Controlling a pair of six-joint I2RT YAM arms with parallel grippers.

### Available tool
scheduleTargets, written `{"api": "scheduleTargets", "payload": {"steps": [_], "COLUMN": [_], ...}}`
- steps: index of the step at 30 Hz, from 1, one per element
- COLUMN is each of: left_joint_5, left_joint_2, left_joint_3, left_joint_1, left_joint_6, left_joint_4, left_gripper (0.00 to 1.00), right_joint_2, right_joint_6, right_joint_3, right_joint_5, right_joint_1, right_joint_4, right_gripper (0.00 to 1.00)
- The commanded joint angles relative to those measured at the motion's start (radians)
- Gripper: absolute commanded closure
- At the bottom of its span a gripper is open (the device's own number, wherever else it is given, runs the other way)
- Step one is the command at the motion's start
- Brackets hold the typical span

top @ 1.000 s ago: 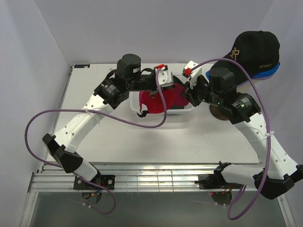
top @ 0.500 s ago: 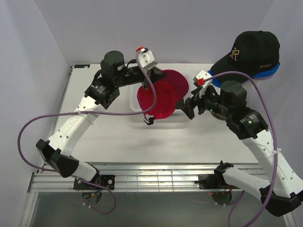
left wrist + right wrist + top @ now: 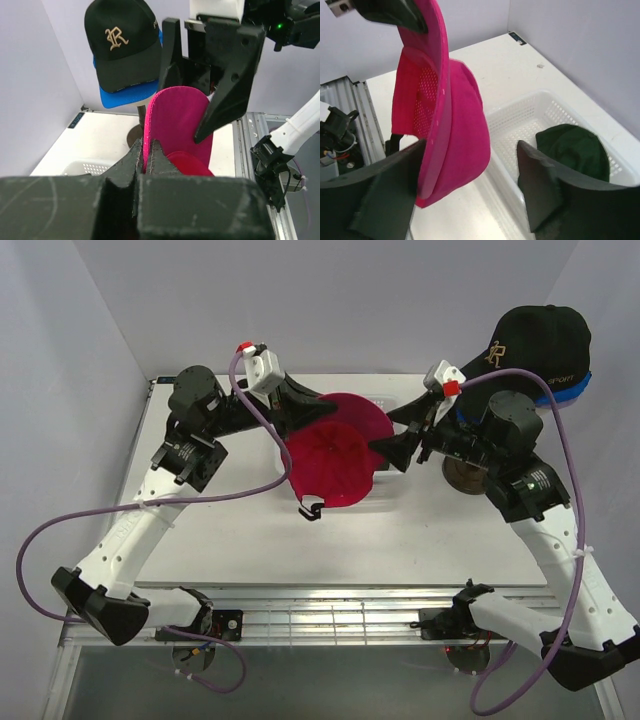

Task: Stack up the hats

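Note:
My left gripper (image 3: 147, 150) is shut on the brim of the magenta hat (image 3: 177, 120), holding it in the air above the white basket (image 3: 545, 115). From above, the magenta hat (image 3: 335, 455) hangs between the two arms, with the left gripper (image 3: 303, 415) at its far left edge. My right gripper (image 3: 470, 167) is open, and the hat's brim lies inside the gap, close to the left finger. A dark green hat (image 3: 575, 150) lies in the basket. The black hat (image 3: 540, 345) sits over a bright blue hat (image 3: 572, 390) on the mannequin head at the back right.
The mannequin's brown stand (image 3: 462, 478) is on the table behind my right arm. A metal rail (image 3: 330, 615) runs along the near table edge by the arm bases. Walls close in on the left, the back and the right.
The left gripper has lifted the magenta hat higher above the basket and drawn back to the left. The right gripper has opened, let go of the hat and risen beside it.

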Motion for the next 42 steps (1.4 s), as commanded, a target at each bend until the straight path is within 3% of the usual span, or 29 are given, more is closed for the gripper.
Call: {"api": "scheduleTargets", "payload": {"steps": [1,3,4,6,7,12,14,15,16,17,22,25,30,33,34,36,37,42], "left_joint_5": [0.025,0.026,0.029,0.028,0.028,-0.022,-0.072,-0.139,-0.180,-0.222,-0.478,-0.550,-0.521,-0.506,-0.504,-0.504,-0.504,-0.489], "left_joint_2": [-0.024,-0.026,-0.025,-0.025,-0.025,-0.034,-0.052,-0.063,-0.078,-0.113,-0.219,-0.274,-0.316,-0.328,-0.330,-0.334,-0.336,-0.331], "left_joint_3": [-0.039,-0.047,-0.046,-0.046,-0.044,-0.053,-0.067,-0.079,-0.091,-0.119,-0.202,-0.277,-0.375,-0.391,-0.394,-0.394,-0.397,-0.391], "left_joint_1": [0.003,0.001,0.003,0.003,0.003,0.001,0.003,0.003,0.003,0.001,0.003,0.003,0.000,0.001,0.001,0.001,0.001,0.001], "left_joint_6": [-0.049,-0.056,-0.059,-0.064,-0.064,-0.029,0.023,0.032,0.064,0.101,0.273,0.341,0.358,0.356,0.358,0.361,0.359,0.349], "left_joint_4": [0.067,0.079,0.081,0.084,0.084,0.050,0.030,0.027,0.026,-0.006,-0.057,-0.022,0.012,0.012,0.012,0.012,0.013,0.009], "left_gripper": [1.00,1.00,1.00,1.00,1.00,1.00,0.67,0.25,0.06,0.02,0.02,0.02,0.02,0.02,0.02,0.02,0.02,0.02], "right_joint_2": [0.045,0.048,0.048,0.049,0.055,0.089,0.126,0.144,0.184,0.205,0.400,0.495,0.575,0.578,0.580,0.580,0.575,0.552], "right_joint_6": [0.046,0.086,0.088,0.092,0.089,0.059,0.001,-0.013,-0.029,-0.062,-0.167,-0.243,-0.433,-0.671,-0.826,-0.990,-1.126,-1.461], "right_joint_3": [0.091,0.096,0.092,0.085,0.092,0.171,0.226,0.248,0.269,0.317,0.534,0.696,0.809,0.771,0.761,0.738,0.713,0.646], "right_joint_5": [-0.044,-0.028,-0.022,-0.025,-0.025,0.090,0.166,0.196,0.257,0.288,0.479,0.547,0.737,0.954,0.996,1.055,1.078,1.018], "right_joint_1": [-0.005,-0.005,-0.005,-0.003,-0.005,-0.005,-0.005,-0.005,-0.005,-0.005,-0.005,-0.005,-0.005,-0.005,-0.005,-0.005,-0.005,-0.027], "right_joint_4": [0.077,0.090,0.094,0.103,0.098,0.017,-0.003,-0.020,-0.026,-0.032,-0.066,-0.011,0.190,0.398,0.455,0.622,0.665,0.790], "right_gripper": [0.31,0.46,0.59,0.75,0.91,0.92,0.92,0.92,0.92,0.92,0.92,0.92,0.92,0.92,0.92,0.92,0.92,0.92]}}
